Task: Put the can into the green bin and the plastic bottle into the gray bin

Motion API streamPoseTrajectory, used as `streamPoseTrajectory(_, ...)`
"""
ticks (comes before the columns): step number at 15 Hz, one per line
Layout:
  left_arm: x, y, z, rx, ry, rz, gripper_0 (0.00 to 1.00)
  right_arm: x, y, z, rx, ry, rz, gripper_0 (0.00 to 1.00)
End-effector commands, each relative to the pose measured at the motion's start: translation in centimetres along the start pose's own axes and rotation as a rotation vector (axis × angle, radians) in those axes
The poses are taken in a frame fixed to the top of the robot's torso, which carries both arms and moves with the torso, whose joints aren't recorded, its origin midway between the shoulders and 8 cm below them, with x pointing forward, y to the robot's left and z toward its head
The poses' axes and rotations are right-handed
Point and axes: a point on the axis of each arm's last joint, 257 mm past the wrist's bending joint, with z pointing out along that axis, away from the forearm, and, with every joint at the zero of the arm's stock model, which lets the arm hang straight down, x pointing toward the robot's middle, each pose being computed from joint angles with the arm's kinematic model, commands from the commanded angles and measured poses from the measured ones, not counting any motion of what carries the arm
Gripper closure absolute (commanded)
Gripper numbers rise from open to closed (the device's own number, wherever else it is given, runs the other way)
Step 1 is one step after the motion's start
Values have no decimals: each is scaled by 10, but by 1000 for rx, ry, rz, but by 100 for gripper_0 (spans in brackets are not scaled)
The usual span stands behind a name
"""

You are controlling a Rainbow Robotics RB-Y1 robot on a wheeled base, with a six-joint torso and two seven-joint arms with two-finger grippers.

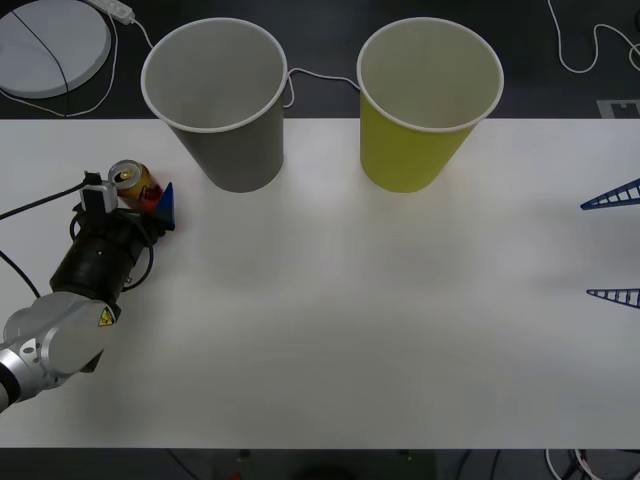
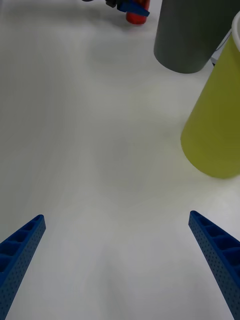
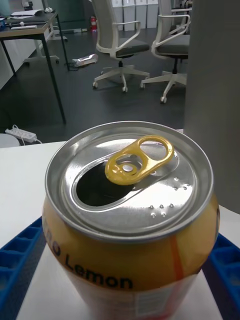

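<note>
- Front view: the can [image 1: 133, 184] stands upright on the white bench [image 1: 340, 320], at about ten o'clock on its surface and close to the left edge. Its silver top is opened, the gold tab folded flat.
- The left pincer [image 1: 150, 202] sits around the can. In the left wrist view a blue ribbed finger [image 3: 17, 260] lies on each side of the can [image 3: 131, 215], close to its wall. I judge this not yet a grip on the can, as the fingers are still closing. The can rests on the bench, not lifted.
- The gray bin [image 1: 218, 100] stands just past the can, toward one o'clock from it, near but not touching. Its pale inside holds nothing.
- The green bin [image 1: 428, 100] stands beside the gray bin, at three o'clock from it, with a gap between them. It too holds nothing.
- The right pincer [image 1: 612, 245] waits at three o'clock on the bench edge, well apart from everything, its fingers spread wide and holding nothing. Its wrist view looks across bare bench to the green bin [image 2: 215, 120], the gray bin [image 2: 192, 35] and the can [image 2: 136, 17] beyond.
- Progress, as I judge it: nothing is binned yet. The can must go past the gray bin to the green one; the bottle step is untouched, and I see no plastic bottle on the bench.
</note>
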Motion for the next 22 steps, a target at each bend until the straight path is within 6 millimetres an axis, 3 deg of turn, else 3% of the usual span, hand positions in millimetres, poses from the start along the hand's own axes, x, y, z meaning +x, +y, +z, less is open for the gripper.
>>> streamPoseTrajectory(1, 0, -2, 0, 2, -1, 0, 100, 0, 0, 0, 0, 0, 0, 0)
streamPoseTrajectory(10, -3, -1, -2, 28, 18, 39, 100, 0, 0, 0, 0, 0, 0, 0)
streamPoseTrajectory(18, -9, 19, -43, 147, 174, 116, 100, 0, 0, 0, 0, 0, 0, 0)
streamPoseTrajectory(22, -26, 30, -72, 200, 282, 143, 100, 0, 0, 0, 0, 0, 0, 0)
